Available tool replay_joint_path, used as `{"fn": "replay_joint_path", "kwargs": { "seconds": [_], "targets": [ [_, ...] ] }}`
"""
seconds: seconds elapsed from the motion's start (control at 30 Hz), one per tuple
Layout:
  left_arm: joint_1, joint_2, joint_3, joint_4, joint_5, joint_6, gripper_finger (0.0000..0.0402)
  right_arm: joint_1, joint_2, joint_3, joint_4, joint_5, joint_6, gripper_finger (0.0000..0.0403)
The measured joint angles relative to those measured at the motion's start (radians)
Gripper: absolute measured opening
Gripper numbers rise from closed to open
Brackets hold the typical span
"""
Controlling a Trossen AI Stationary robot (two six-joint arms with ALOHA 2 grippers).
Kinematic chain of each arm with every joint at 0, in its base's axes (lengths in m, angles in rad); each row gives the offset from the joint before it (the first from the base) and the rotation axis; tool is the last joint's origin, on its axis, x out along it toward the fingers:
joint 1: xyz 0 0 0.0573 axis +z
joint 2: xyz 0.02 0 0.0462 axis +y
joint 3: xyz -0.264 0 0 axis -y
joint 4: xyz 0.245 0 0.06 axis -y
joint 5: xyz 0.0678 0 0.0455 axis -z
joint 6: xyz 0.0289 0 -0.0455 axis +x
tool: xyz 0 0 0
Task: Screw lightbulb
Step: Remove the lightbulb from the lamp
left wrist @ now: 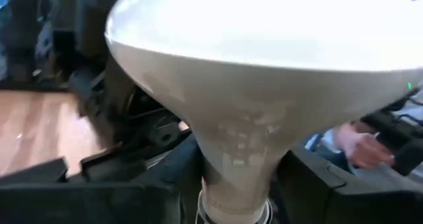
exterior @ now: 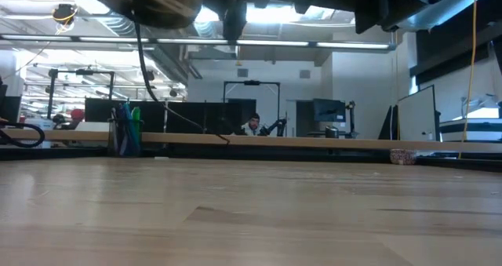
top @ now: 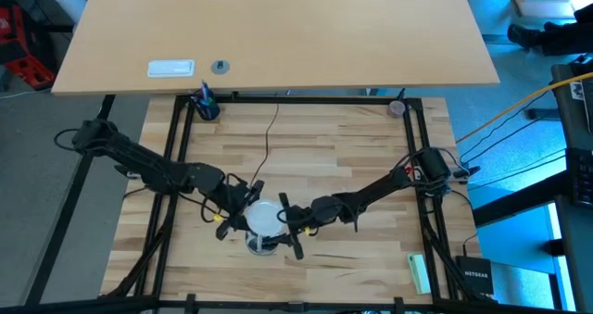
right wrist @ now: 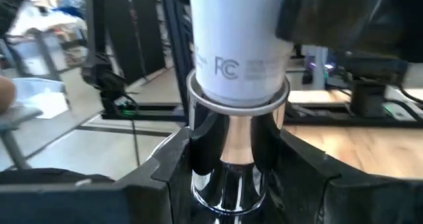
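The matte white lightbulb (top: pixel 262 216) stands with its neck (right wrist: pixel 234 59) in the small silver socket (right wrist: pixel 228 178), both raised above the table's near middle. My left gripper (top: pixel 243 217) is shut on the bulb. My right gripper (top: pixel 287 227) is shut on the socket. In the low view the socket's underside (exterior: pixel 165 3) shows high above the tabletop, with its thin black cord (exterior: pixel 143 54) hanging down and running to the far edge. My left gripper pinches the bulb's narrow neck (left wrist: pixel 234 174) between its two fingers, just below the flare of the globe. It comes from the table's left. The bulb stands about upright, globe up, clear of the table. My right gripper pinches the silver socket's round body (right wrist: pixel 228 161) between its two fingers (right wrist: pixel 201 151), just below the socket's rim (right wrist: pixel 238 104). It comes from the table's right. The socket is upright, its mouth up with the bulb's neck in it, lifted clear of the table.
A blue cup with pens (top: pixel 205 106) stands at the far left corner and a small round thing (top: pixel 398 107) at the far right. A green block (top: pixel 419 272) lies near the right front. A second tabletop (top: pixel 278 27) lies beyond. A person (exterior: pixel 252 125) sits far off.
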Motion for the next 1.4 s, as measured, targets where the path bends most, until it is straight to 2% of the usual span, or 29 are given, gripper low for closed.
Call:
{"fn": "replay_joint_path", "kwargs": {
  "seconds": [0.17, 0.23, 0.3, 0.47, 0.53, 0.6, 0.67, 0.8, 0.97, 1.1, 1.23, 1.33, 1.4],
  "targets": [
    [-0.002, 0.0, 0.001, -0.078, -0.109, -0.006, 0.0143, 0.001, 0.0, 0.0, -0.067, 0.145, 0.004, 0.017],
    [-0.01, -0.002, 0.0, -0.107, -0.201, -0.017, 0.0143, 0.003, 0.0, -0.001, -0.094, 0.235, 0.019, 0.017],
    [-0.029, -0.003, 0.0, -0.137, -0.347, -0.029, 0.0143, 0.006, 0.0, -0.001, -0.129, 0.339, 0.045, 0.017],
    [-0.093, 0.014, -0.001, -0.169, -0.796, -0.078, 0.0143, -0.001, 0.0, 0.0, -0.224, 0.626, 0.129, 0.017],
    [-0.121, 0.029, -0.002, -0.161, -0.958, -0.135, 0.0142, -0.002, -0.001, 0.001, -0.25, 0.701, 0.127, 0.017],
    [-0.141, 0.05, -0.002, -0.14, -1.07, -0.176, 0.0142, -0.002, -0.003, 0.003, -0.265, 0.737, 0.125, 0.017],
    [-0.148, 0.068, -0.002, -0.116, -1.119, -0.183, 0.0142, -0.003, -0.003, 0.003, -0.269, 0.748, 0.121, 0.0169],
    [-0.149, 0.081, -0.002, -0.094, -1.126, -0.178, 0.0149, -0.003, -0.003, 0.002, -0.27, 0.745, 0.116, 0.0169],
    [-0.149, 0.075, 0.002, -0.102, -1.101, -0.177, 0.0237, -0.004, -0.001, 0.0, -0.28, 0.708, 0.102, 0.0169],
    [-0.148, 0.013, 0.002, -0.203, -0.933, -0.155, 0.0283, -0.002, -0.002, -0.001, -0.279, 0.648, 0.098, 0.0169],
    [-0.154, -0.101, 0.002, -0.341, -0.724, -0.151, 0.0298, -0.001, -0.02, -0.001, -0.251, 0.508, 0.077, 0.0169],
    [-0.168, -0.187, 0.001, -0.41, -0.606, -0.108, 0.0299, -0.001, -0.046, -0.002, -0.178, 0.304, 0.04, 0.0169],
    [-0.17, -0.227, 0.001, -0.398, -0.554, -0.05, 0.0299, 0.002, -0.053, 0.0, -0.104, 0.168, 0.026, 0.0169]
  ]
}}
